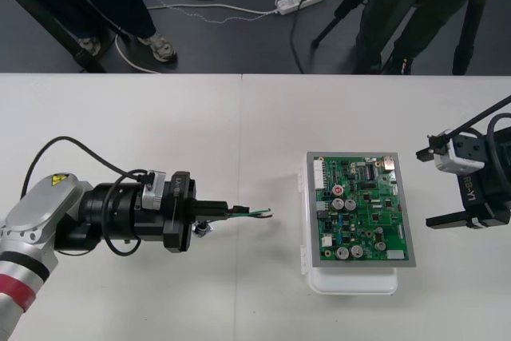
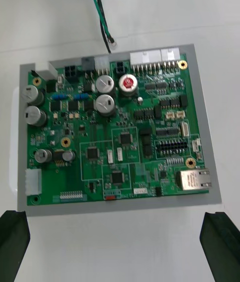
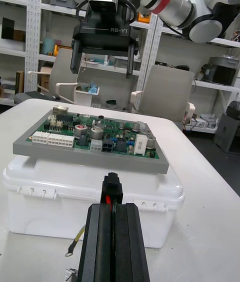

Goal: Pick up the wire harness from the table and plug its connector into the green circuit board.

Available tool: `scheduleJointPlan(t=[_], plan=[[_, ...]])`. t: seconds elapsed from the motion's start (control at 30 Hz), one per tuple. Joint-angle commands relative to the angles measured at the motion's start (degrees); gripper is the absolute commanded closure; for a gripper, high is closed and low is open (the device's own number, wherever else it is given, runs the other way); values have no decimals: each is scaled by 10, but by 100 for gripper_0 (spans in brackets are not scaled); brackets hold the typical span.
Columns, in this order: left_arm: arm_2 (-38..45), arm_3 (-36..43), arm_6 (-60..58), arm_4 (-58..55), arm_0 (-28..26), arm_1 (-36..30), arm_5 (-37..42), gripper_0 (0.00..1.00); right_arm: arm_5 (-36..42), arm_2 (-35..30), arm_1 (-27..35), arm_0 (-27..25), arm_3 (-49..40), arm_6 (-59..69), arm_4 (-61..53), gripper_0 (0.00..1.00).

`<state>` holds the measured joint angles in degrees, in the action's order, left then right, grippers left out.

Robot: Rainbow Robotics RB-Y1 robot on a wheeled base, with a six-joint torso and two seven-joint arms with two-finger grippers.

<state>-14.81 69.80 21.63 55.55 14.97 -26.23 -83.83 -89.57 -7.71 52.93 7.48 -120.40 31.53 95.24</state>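
My left gripper (image 1: 236, 211) hovers over the table left of the green circuit board (image 1: 361, 209), pointing at it. It is shut on the wire harness (image 1: 254, 213). In the left wrist view the small black plug (image 3: 112, 185) sticks out between the closed fingertips, level with the white base (image 3: 90, 202) under the board (image 3: 95, 137). A green wire with a ring end (image 3: 74, 245) dangles below, and the metal socket (image 1: 201, 229) hangs under the gripper. My right gripper (image 1: 439, 185) waits open just right of the board, its fingers (image 2: 14, 234) wide apart at the board's (image 2: 115, 132) near edge.
The board sits on its white base (image 1: 351, 281) right of the table's middle. The harness wires (image 2: 100, 12) show beyond the board in the right wrist view. From the left wrist, the right gripper (image 3: 104, 64) stands behind the board.
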Motion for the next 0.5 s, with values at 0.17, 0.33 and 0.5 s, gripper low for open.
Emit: scheduleJointPlan(t=[0.17, 0.33, 0.5], plan=[[-27, -78, 62, -13, 52, 43, -48, 100, -4, 9, 24, 17, -27, 21, 57, 0], [-36, -99, 73, -13, 59, 53, -50, 100, -4, 18, 24, 17, -31, 18, 95, 0], [-41, -101, 82, -11, 60, 61, -48, 100, -4, 48, 24, 17, -38, 17, 145, 0]])
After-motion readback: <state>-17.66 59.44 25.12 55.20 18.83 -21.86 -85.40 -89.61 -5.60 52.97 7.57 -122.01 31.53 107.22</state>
